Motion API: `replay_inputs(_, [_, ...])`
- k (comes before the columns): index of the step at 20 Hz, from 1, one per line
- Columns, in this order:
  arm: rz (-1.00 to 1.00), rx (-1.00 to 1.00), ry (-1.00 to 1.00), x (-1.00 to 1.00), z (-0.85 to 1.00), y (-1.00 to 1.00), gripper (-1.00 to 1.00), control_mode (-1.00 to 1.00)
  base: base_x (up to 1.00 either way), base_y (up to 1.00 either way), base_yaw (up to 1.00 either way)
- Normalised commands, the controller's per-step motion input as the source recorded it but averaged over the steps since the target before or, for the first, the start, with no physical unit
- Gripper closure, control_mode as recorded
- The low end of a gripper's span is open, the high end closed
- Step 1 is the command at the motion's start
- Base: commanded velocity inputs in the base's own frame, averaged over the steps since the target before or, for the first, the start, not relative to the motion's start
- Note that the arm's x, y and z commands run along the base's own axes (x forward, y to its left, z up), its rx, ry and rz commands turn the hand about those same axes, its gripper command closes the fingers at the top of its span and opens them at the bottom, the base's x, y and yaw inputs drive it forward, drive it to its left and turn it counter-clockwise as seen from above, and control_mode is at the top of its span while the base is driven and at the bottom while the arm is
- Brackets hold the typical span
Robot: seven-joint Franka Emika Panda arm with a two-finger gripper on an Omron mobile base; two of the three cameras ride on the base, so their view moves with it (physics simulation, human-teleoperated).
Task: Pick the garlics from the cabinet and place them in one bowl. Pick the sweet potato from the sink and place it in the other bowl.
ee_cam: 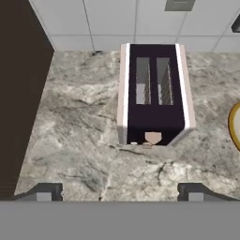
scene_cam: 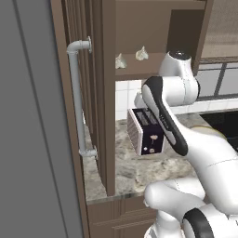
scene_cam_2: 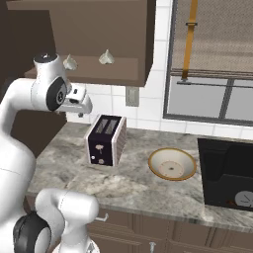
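The cabinet (scene_cam_2: 89,44) is mounted above the worktop (scene_cam_2: 133,183), where the toaster (scene_cam_2: 105,140) and tan bowl (scene_cam_2: 172,164) stand. Two garlics (scene_cam_2: 105,58) are seen on the cabinet shelf, well apart. The gripper (ee_cam: 119,192) is held over the toaster, jaws apart and empty. Each bulb is judged light, firm and papery; it should be gripped across its widest part.

White tiled wall (scene_cam_2: 148,106), a blind-covered window (scene_cam_2: 217,59), speckled stone counter (scene_cam_2: 133,188), brown drawers (scene_cam_2: 163,239) below.
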Motion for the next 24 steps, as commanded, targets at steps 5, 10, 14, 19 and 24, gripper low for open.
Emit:
replay_inputs(5, [-0.03, 0.0, -0.3, -0.25, 0.38, 0.15, -1.0, -1.0, 0.0, 0.0, 0.0])
replay_inputs(10, [-0.03, 0.01, -0.24, 0.0, 0.58, 0.02, -1.0, -1.0, 0.0, 0.0, 0.0])
replay_inputs(14, [0.0, 0.05, -0.14, 0.0, 0.7, 0.03, -1.0, -1.0, 0.0, 0.0, 0.0])
replay_inputs(19, [0.0, 0.15, -0.02, 0.0, 0.53, 0.08, -1.0, -1.0, 0.0, 0.0, 0.0])
replay_inputs(24, [0.01, 0.09, 0.0, 0.0, 0.59, 0.18, -1.0, -1.0, 0.0, 0.0, 0.0])
